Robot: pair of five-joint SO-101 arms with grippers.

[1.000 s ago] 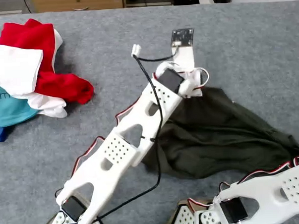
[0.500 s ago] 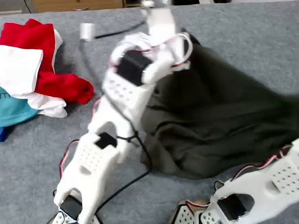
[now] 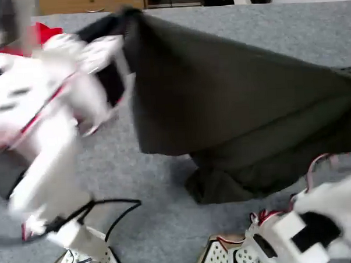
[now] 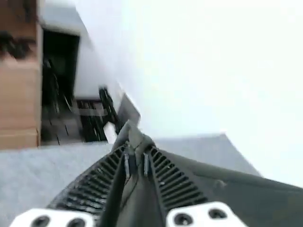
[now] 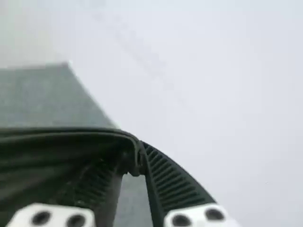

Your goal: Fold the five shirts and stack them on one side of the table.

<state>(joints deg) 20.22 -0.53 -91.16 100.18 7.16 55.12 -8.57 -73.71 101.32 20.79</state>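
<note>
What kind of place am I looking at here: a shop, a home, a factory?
Probably a robotics lab or workroom: a white left arm and right arm with bare wiring stand at a grey cloth-covered table, a dark shirt held up between them, a wooden cabinet behind.

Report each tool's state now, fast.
Left tool: shut on the dark olive fabric shirt.
Right tool: shut on the same shirt.

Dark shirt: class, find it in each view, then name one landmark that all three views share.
High view: dark shirt held up across the middle and right.
Left wrist view: pinched in the left tool.
Right wrist view: its edge pinched in the right tool.
Shared landmark: the grey table.
</note>
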